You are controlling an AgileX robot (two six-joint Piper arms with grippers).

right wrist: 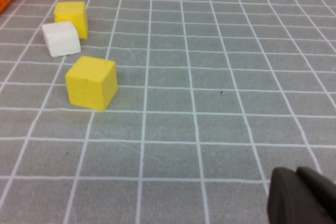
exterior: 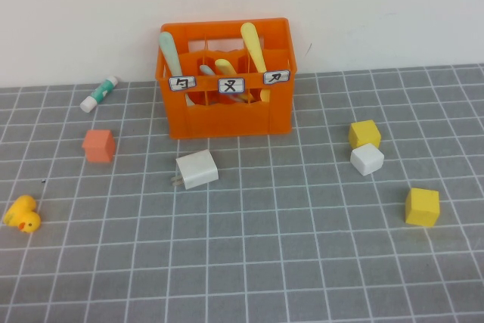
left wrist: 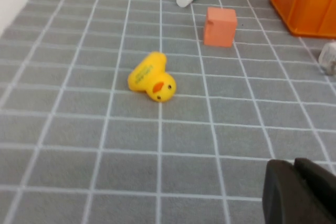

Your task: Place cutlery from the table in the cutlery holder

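The orange cutlery holder stands at the back middle of the gridded grey table. Standing in its compartments are the mint-green spoon, the grey utensil, the yellow fork and the yellow knife. No cutlery lies on the mat. Neither arm shows in the high view. My left gripper is shut and empty, well above the mat near the duck. My right gripper is shut and empty, well above the mat near the yellow cubes. A corner of the holder shows in the left wrist view.
A white-and-green tube, an orange cube and a yellow duck lie at the left. A white plug block lies before the holder. Two yellow cubes and a white cube sit at the right.
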